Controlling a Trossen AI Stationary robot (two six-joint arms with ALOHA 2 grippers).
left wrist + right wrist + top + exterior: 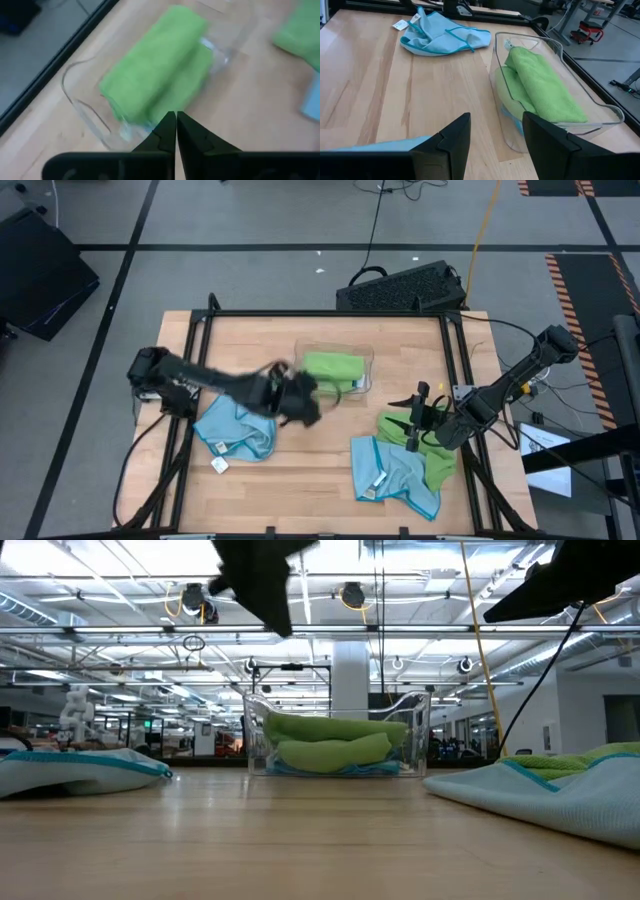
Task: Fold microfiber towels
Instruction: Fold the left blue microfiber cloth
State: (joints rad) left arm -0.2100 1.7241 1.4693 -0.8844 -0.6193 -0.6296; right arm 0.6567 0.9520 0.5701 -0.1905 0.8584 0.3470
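- Left end effector point(298, 398) hangs near the middle of the high view, just left of the clear plastic tray point(367, 385); its two dark fingers point(165, 135) are pressed together and pinch nothing.
- Right end effector point(418, 420) sits at the right of the high view, above the pile of towels there; its fingers point(451, 137) are spread with nothing held between them.
- Folded lime green towels point(333, 367) lie stacked in the tray at upper centre of the high view; a strip of light blue shows under them in the low view, though what it is stays hard to tell through the plastic.
- One light blue towel point(236, 430) lies crumpled at lower left of the desk, its white tag point(219, 465) poking out at its lower edge.
- Another light blue towel point(392, 475) lies at lower right, partly on top of an unfolded lime green towel point(432, 455) that reaches up under the right end effector.
- Beyond the desk's top edge a dark keyboard-like object point(400, 288) rests on the floor.
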